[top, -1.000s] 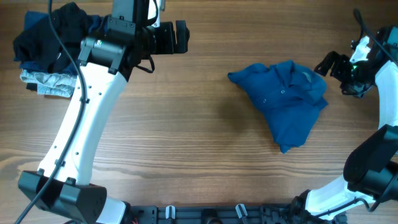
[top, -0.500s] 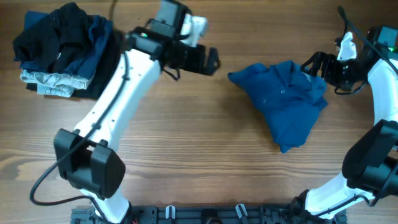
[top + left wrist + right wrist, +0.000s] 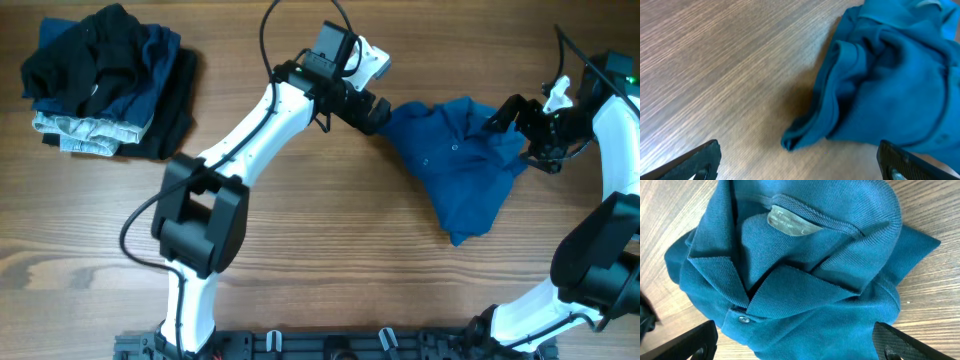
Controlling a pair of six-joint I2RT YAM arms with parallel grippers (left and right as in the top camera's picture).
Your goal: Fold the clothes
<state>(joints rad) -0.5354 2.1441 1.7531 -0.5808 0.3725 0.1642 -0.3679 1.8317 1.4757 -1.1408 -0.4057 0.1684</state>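
A crumpled blue polo shirt (image 3: 462, 165) lies on the wooden table right of centre. My left gripper (image 3: 372, 112) is open and empty at the shirt's left edge; in the left wrist view the shirt's rolled hem (image 3: 840, 100) lies just ahead of the spread fingers (image 3: 797, 167). My right gripper (image 3: 510, 118) is open over the shirt's collar at its upper right. The right wrist view shows the collar, white label and a button (image 3: 805, 275) between the open fingers (image 3: 800, 345).
A pile of folded dark, navy and grey clothes (image 3: 100, 80) sits at the table's back left corner. Bare wood table (image 3: 300, 250) spreads between the pile and the shirt and along the front.
My left arm has swung right from the clothes pile to the shirt's left edge. My right gripper has moved slightly left over the shirt's collar.
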